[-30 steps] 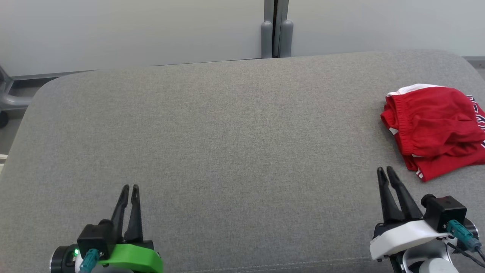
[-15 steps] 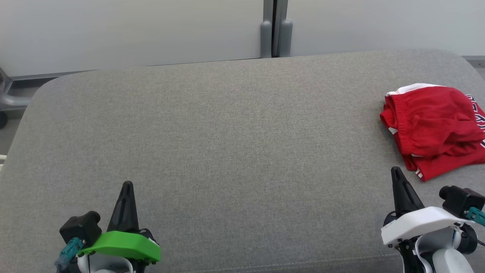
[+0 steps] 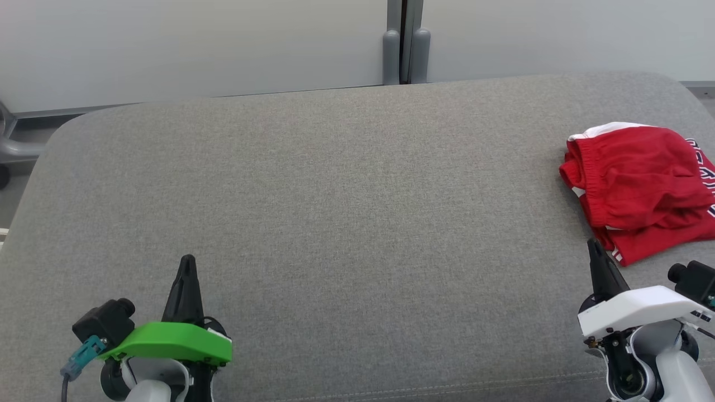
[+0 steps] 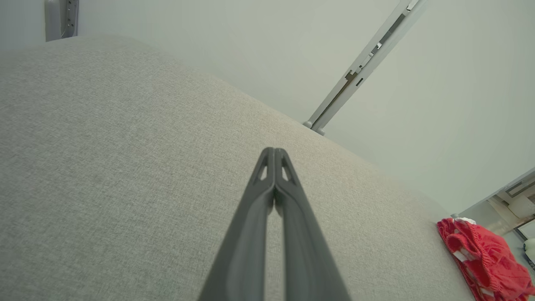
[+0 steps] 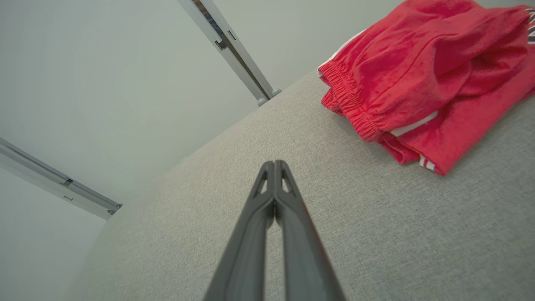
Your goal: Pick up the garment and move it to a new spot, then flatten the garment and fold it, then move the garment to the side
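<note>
**Looks like a test bay, not a home**

I seem to be working in a lab-style cell. Plain pale partition panels [image 3: 195,44] meet at a grey metal post [image 3: 392,56] (office-divider style) behind a broad grey fabric-covered pad [image 3: 357,223].

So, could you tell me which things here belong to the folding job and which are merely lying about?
In the job: red garment, folded at the right end of the grey cushion; left hand, shut, empty; right hand, shut, empty, beside the garment.
Merely there: grey cushion, as work surface; grey post behind it.
</note>
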